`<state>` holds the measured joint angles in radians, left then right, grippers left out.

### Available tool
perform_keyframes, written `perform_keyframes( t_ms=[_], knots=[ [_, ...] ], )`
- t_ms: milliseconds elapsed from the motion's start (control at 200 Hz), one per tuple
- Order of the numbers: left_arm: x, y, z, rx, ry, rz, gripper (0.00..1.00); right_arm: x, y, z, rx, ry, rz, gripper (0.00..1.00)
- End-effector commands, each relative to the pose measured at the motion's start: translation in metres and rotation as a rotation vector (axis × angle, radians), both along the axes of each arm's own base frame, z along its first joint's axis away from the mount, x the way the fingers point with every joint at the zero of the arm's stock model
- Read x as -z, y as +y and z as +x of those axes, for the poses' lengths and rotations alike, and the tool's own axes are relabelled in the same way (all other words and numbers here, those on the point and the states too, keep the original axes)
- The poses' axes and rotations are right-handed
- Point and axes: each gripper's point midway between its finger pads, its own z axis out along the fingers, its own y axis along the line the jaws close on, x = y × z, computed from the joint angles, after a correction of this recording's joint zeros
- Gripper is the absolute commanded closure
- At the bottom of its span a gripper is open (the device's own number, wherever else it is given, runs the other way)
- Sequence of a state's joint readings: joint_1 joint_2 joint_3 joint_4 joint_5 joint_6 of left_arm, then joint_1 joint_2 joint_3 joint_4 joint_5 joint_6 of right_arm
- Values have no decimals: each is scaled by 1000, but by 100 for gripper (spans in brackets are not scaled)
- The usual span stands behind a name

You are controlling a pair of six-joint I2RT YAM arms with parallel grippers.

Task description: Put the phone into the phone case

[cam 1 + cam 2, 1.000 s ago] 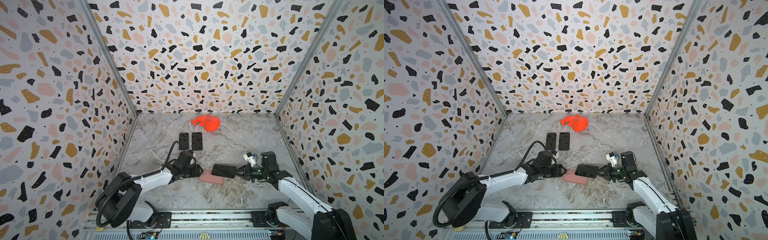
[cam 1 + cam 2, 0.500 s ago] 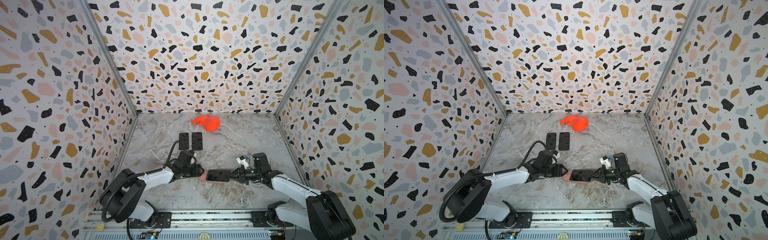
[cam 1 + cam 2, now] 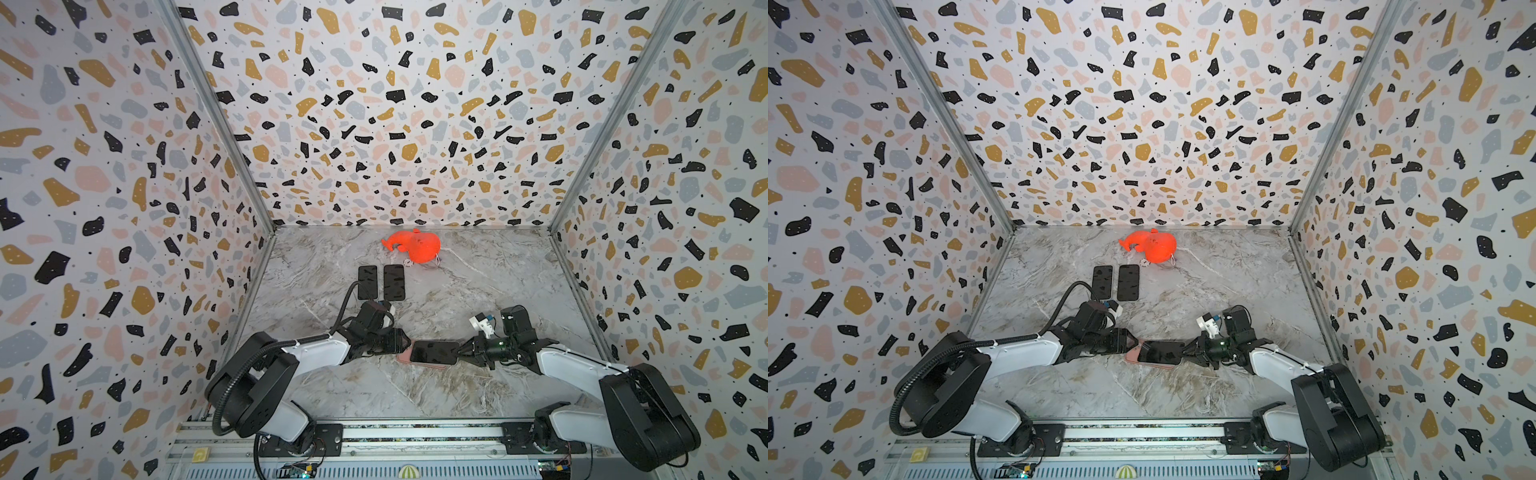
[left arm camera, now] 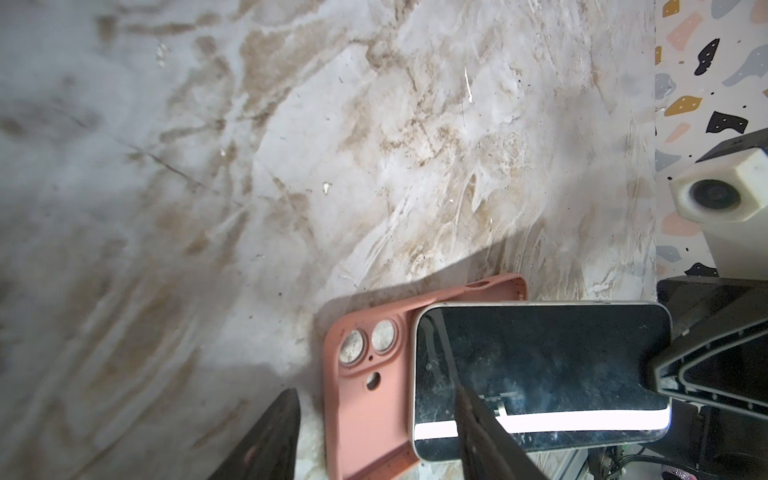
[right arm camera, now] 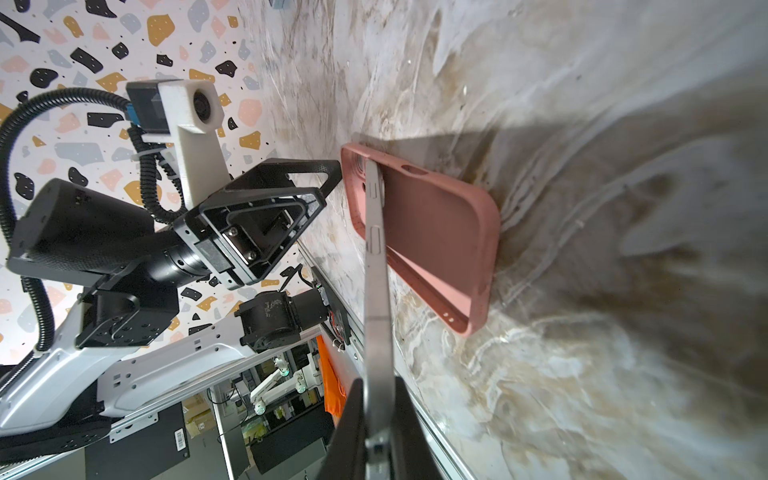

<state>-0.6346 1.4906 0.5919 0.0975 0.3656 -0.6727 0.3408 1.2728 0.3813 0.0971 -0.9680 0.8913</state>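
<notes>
Phone, dark-screened slab, clenched in right gripper; I seat free end into pink silicone case first; left gripper released beside case.

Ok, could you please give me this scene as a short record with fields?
phone case: pink, lying open side up on the table
phone: tilted over the phone case, far end down at the camera-cutout end, gripped end raised; not seated
right end effector: shut on the phone's end
left end effector: open, at the camera-cutout end of the phone case; contact unclear
elsewhere: two dark slabs side by side, orange toy near the back wall
</notes>
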Motion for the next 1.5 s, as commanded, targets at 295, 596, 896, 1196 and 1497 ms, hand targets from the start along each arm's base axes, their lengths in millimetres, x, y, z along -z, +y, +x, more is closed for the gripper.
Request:
perform_keyframes(
  t_ms=[295,596,896,1196,1497],
  knots=[
    [-2,-6,4,16,-15,-41,40,21,-5,4,-3,24,-100,100],
    [2,-7,3,16,-7,-48,41,35,-7,1,-12,51,-137,100],
    [0,-9,2,12,-7,-78,41,42,-1,2,-33,70,-167,100],
    [2,-8,-2,9,2,-88,42,53,3,0,-58,102,-196,100],
    [5,-9,-1,18,-10,-83,43,54,15,3,-112,87,-204,100]
  ],
)
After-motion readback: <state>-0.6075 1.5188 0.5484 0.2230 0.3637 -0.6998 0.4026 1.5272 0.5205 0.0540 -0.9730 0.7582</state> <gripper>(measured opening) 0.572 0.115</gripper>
